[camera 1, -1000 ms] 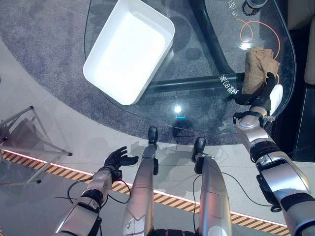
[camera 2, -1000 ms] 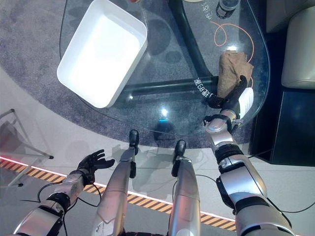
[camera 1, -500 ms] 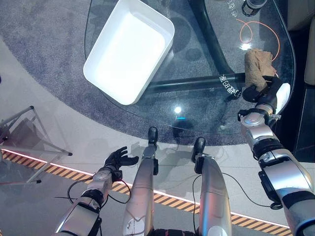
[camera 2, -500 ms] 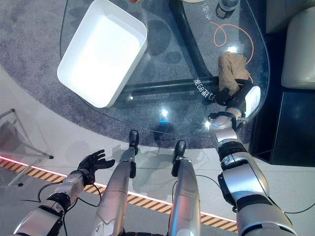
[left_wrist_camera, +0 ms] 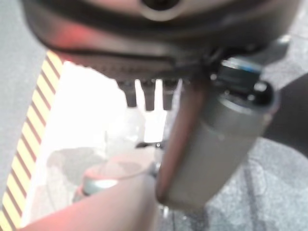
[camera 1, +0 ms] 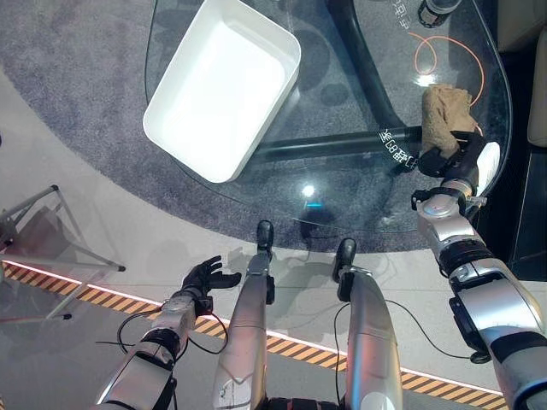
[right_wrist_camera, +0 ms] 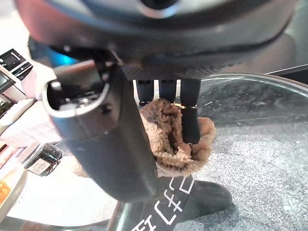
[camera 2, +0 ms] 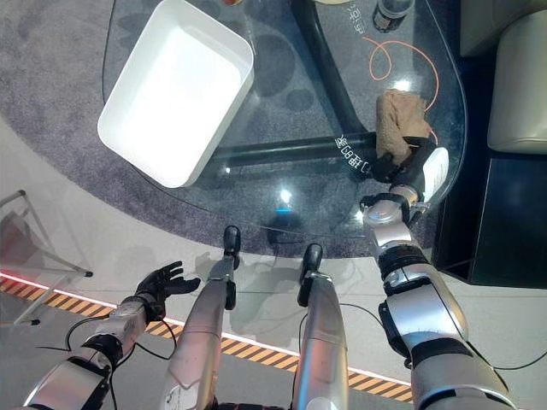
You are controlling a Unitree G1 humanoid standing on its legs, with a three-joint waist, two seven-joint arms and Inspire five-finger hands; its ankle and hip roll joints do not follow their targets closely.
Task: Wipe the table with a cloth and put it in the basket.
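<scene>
1. Your right hand (camera 1: 455,159) is on the near end of the cloth (camera 1: 444,109), at the right end of the glass table (camera 1: 342,196). Its fingers (right_wrist_camera: 191,122) curl down into the bunched folds and grip them, and the thumb (right_wrist_camera: 108,139) stands alongside.
2. You see the table cut off at the far edge, with its dark frame showing through the glass.
3. You have the white basket (camera 1: 224,85) lying on the table's left part, well apart from the cloth and hand.
4. You see the brown cloth crumpled, reaching away from the hand toward an orange cord (camera 1: 444,51) looped on the glass; its near end is hidden under the fingers.
5. Your left hand (camera 1: 205,275) hangs low by the striped floor line (camera 1: 77,286), fingers spread and loose, holding nothing.
6. You see a dark jar (camera 1: 438,10) at the far edge, mostly cut off.
</scene>
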